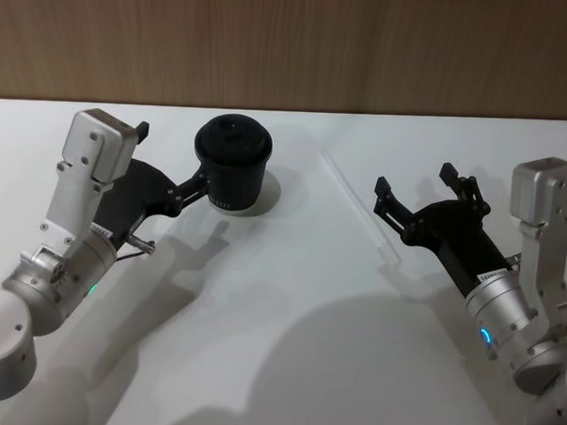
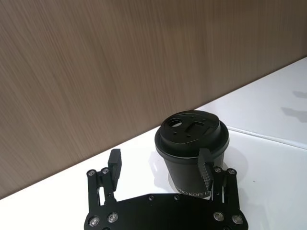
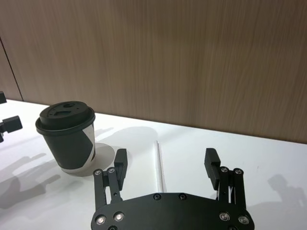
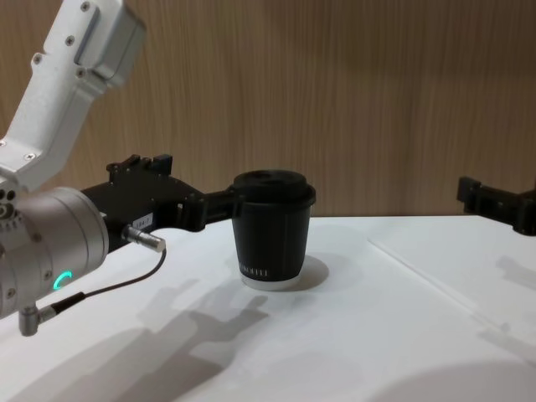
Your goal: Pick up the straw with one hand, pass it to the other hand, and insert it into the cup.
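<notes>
The cup point(image 1: 231, 168) is small and black, with a smooth wall, a black domed lid with openings in its top, tiny white lettering low on its side and a white base rim; it stands upright and closed on the white table point(image 1: 286, 363), towards the far edge and left of centre, just beyond the spread fingertips of the left claw point(image 2: 160, 158); the straw point(image 3: 159, 165) is thin, straight and white, faint against the table; it lies flat, well apart from the cup on its right, slanting from far-left to near-right, before the open right claw point(image 3: 166, 154).
</notes>
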